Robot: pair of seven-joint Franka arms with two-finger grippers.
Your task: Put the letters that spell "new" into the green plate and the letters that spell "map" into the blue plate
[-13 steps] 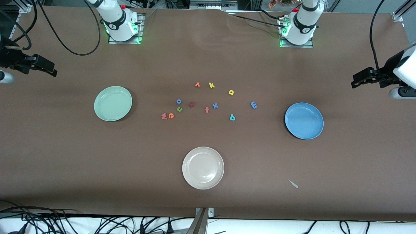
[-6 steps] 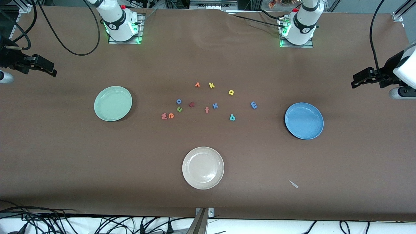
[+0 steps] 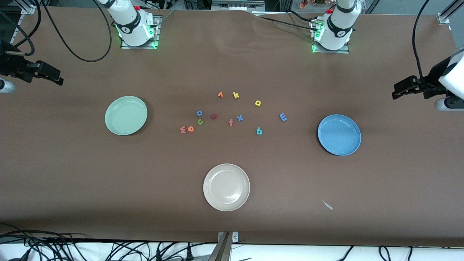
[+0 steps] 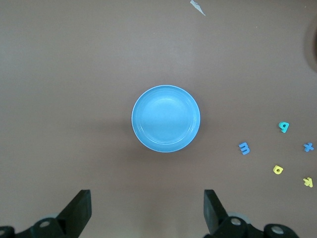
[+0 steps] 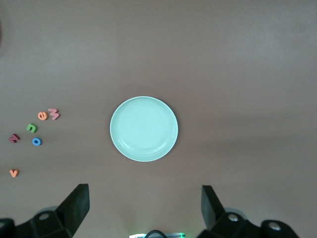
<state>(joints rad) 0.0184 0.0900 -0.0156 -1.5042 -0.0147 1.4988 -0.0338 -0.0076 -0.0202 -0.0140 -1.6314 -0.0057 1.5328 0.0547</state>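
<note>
Nothing moved: green plate (image 3: pixel 125 115) and blue plate (image 3: pixel 339 135) empty, both fingers spread, holding nothing.

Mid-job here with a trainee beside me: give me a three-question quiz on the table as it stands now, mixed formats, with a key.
1. True or false: the green plate already holds a letter.
2. Which letter lies nearest the blue plate? A) yellow k B) blue m C) orange e
3. Fill in: the left claw and right claw both hang ____, each over the table beside its plate.

Key: 1 false; 2 B; 3 open.
</note>
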